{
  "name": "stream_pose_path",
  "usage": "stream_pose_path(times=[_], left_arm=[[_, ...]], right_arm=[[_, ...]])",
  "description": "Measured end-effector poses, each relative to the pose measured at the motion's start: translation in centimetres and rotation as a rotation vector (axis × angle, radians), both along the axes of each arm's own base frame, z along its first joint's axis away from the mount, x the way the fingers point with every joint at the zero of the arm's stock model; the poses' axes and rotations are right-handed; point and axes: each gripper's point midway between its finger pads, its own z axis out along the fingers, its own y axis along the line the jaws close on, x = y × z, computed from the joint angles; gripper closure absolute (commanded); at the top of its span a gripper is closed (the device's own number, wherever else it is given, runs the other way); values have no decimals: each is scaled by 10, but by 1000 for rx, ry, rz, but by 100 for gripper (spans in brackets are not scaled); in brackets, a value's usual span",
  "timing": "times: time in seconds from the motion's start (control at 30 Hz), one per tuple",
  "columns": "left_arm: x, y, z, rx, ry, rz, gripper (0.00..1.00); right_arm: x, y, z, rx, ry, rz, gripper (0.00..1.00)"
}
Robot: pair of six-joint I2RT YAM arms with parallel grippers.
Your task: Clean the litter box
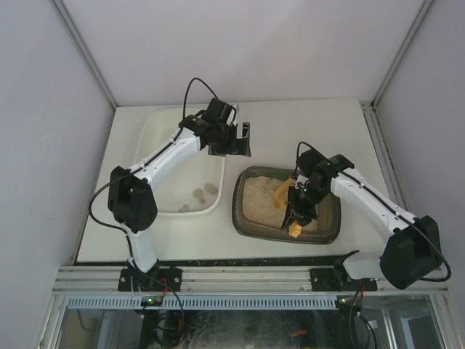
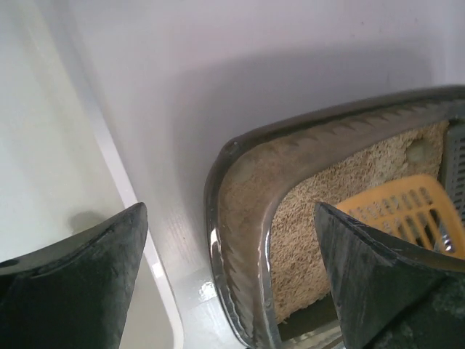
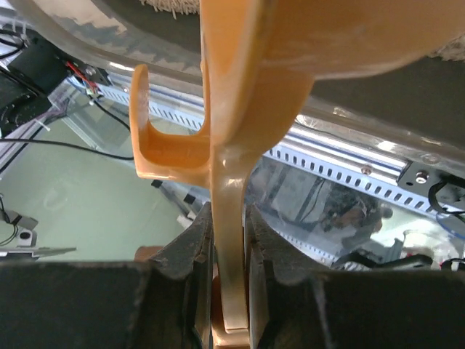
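The dark grey-brown litter box [image 1: 240,205] with beige litter [image 1: 260,198] sits at the table's front right. My right gripper [image 1: 299,211] hangs over its middle, shut on the handle of an orange slotted scoop [image 1: 282,190]. In the right wrist view the scoop handle [image 3: 232,211] runs straight between the fingers of my right gripper [image 3: 231,247]. My left gripper [image 1: 234,138] is open and empty, hovering just behind the box's far left corner. The left wrist view looks down between its fingers [image 2: 80,283] at the litter box rim [image 2: 240,218] and the scoop [image 2: 399,211].
A larger cream-white tub [image 1: 149,138] stands left of the litter box, with a few pale lumps [image 1: 203,193] near its front right corner. Its rim [image 2: 138,225] shows under the left gripper. A perforated metal rail [image 1: 240,276] runs along the table's near edge.
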Motion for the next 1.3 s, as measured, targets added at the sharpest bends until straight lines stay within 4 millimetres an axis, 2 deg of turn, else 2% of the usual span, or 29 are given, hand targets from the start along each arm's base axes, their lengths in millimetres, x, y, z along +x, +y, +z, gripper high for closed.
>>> stream_pose_path(times=[0.1,0.27,0.33,0.5,0.6,0.97,1.03,1.17,1.3], left_arm=[[4,1,-9,-26,24,72,0],[-5,4,-45,-39,103,154,0],[-2,-3,-43,-76,85,164,0],[-11,-11,-61,-116,115,194,0],[-10,-16,-62,-146,113,195,0],[-8,-20,-64,-187,94,203,0],[-8,-20,-64,-192,91,203,0],[-8,-21,-64,-202,87,204,0],[-9,-22,-65,-213,86,200,0]], right_arm=[[-5,2,-7,-3,59,5,100],[-10,4,-15,18,104,-7,100],[-9,5,-21,23,125,-17,100],[6,14,-38,34,147,-47,100],[19,21,-45,59,135,-65,100],[40,51,-42,245,155,-94,100],[49,53,-49,262,106,-96,100],[52,49,-72,236,67,-92,100],[55,50,-74,269,37,-94,100]])
